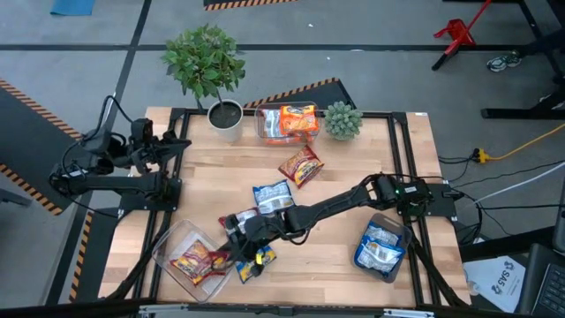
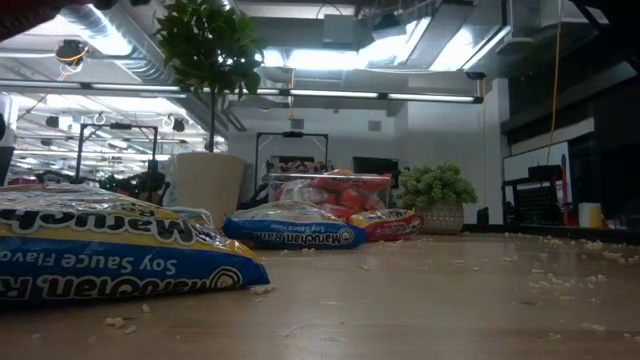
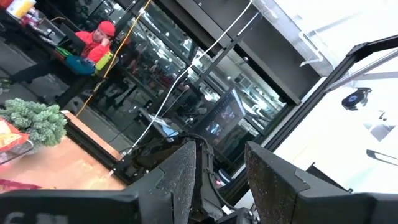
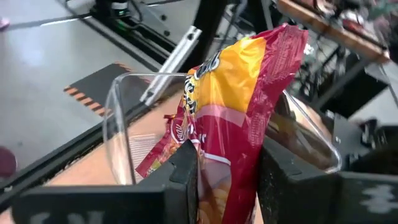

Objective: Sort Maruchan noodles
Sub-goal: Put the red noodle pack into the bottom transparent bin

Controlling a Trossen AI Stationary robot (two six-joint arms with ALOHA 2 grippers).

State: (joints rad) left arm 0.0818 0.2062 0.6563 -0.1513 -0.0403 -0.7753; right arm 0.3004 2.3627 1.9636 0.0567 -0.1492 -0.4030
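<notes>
Overhead, straight down on table (image 1: 353,185); low, level across it; 2 wrist views close past fingers. Plant (image 1: 205,60) shared overhead and low.

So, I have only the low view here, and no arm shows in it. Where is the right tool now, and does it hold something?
Observer: The right tool is shut on a red and yellow packet. It is right at the clear tub near the table's front left corner.
Operator: Is this tub empty?
Observer: No, one red packet lies inside it.
Operator: And the left arm?
Observer: It waits at the table's left edge. The left tool is open and holds nothing.
</notes>
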